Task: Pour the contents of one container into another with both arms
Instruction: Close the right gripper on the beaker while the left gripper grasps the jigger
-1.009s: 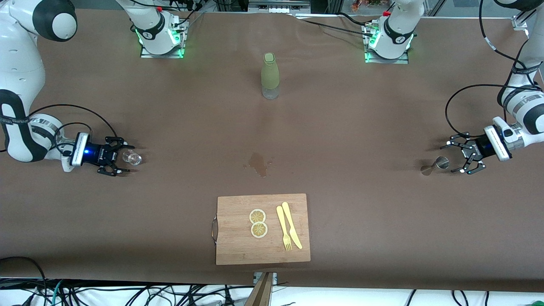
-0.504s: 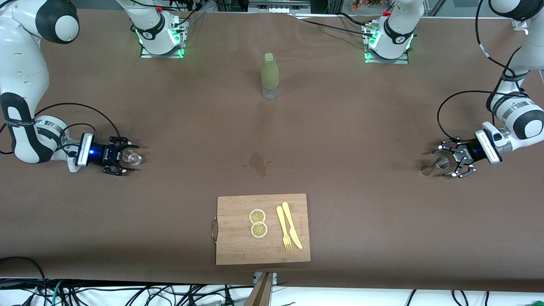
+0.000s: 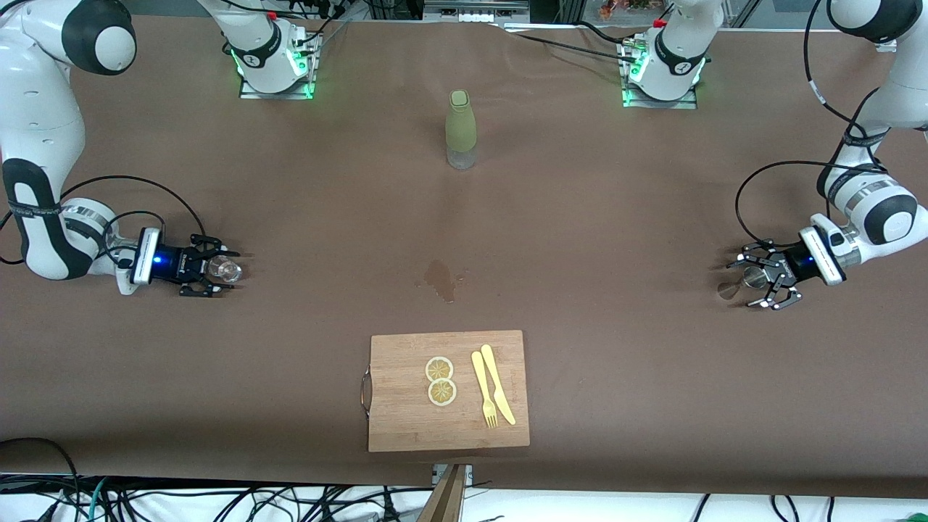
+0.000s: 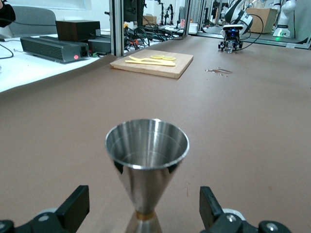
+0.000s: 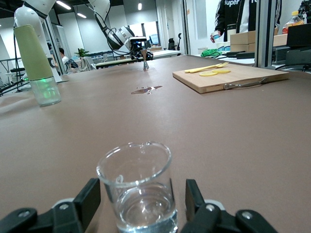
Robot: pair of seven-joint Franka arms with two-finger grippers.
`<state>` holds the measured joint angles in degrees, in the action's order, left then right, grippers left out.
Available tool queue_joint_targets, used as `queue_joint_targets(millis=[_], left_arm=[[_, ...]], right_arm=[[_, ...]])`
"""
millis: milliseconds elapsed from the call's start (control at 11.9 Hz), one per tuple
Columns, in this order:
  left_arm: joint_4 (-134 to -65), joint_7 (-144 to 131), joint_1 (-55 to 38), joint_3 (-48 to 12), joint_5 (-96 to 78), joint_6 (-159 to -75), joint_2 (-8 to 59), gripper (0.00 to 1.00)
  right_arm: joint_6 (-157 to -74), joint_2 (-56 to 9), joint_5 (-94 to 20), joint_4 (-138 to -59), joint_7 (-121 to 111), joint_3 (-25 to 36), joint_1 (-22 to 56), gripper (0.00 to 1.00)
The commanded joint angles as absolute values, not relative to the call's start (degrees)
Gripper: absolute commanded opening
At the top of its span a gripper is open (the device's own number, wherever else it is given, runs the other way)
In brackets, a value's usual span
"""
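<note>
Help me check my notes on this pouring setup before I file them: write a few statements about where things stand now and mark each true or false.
1. The left gripper has its fingers open on either side of the metal measuring cup. True.
2. The glass between the right gripper's fingers is empty. False: it holds some clear liquid.
3. The fork and knife lie on the cutting board beside two lemon slices. True.
4. The green bottle lies on its side. False: it stands upright, farther from the front camera than the spill.
5. The metal measuring cup is lifted off the table. False: it stands on it.
</note>
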<state>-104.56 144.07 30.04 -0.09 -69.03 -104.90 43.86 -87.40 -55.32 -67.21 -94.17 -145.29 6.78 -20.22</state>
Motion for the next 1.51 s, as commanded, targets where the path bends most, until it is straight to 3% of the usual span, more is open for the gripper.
queue_joint_targets(millis=[0, 168, 336, 672, 841, 1009, 1261, 1429], left_arm=[[-103.4, 148.8, 29.0, 0.4, -72.2, -103.9, 45.7, 0.99], [-103.4, 149.8, 28.2, 0.4, -73.7, -103.5, 46.6, 0.98], [-103.0, 150.7, 27.8, 0.4, -74.4, -103.5, 46.9, 0.91], [-102.5, 150.7, 27.8, 0.4, -74.6, -103.0, 47.4, 0.65], [-102.1, 150.6, 27.8, 0.4, -74.8, -102.7, 47.9, 0.59], [-101.9, 150.6, 27.8, 0.4, -74.8, -101.9, 48.5, 0.41], [-100.8, 150.7, 27.8, 0.4, -74.9, -99.9, 49.4, 0.02], [-100.8, 150.6, 27.8, 0.4, -75.6, -98.7, 49.4, 0.0]], right_arm=[[-87.4, -56.2, -67.8, -93.1, -145.6, 6.5, -20.1, 0.68], [-87.4, -56.2, -67.5, -93.1, -145.6, 6.5, -20.1, 0.57], [-87.4, -56.2, -67.4, -93.1, -145.6, 6.5, -20.0, 0.47], [-87.5, -56.2, -67.1, -93.1, -144.9, 6.5, -20.0, 0.46], [-87.5, -56.2, -66.9, -93.0, -145.1, 6.5, -20.0, 0.38], [-87.6, -56.2, -66.8, -92.9, -145.1, 6.5, -19.9, 0.34], [-88.4, -56.2, -66.3, -92.7, -145.0, 6.5, -19.3, 0.22], [-88.7, -55.8, -66.3, -92.7, -144.8, 6.5, -18.6, 0.2]])
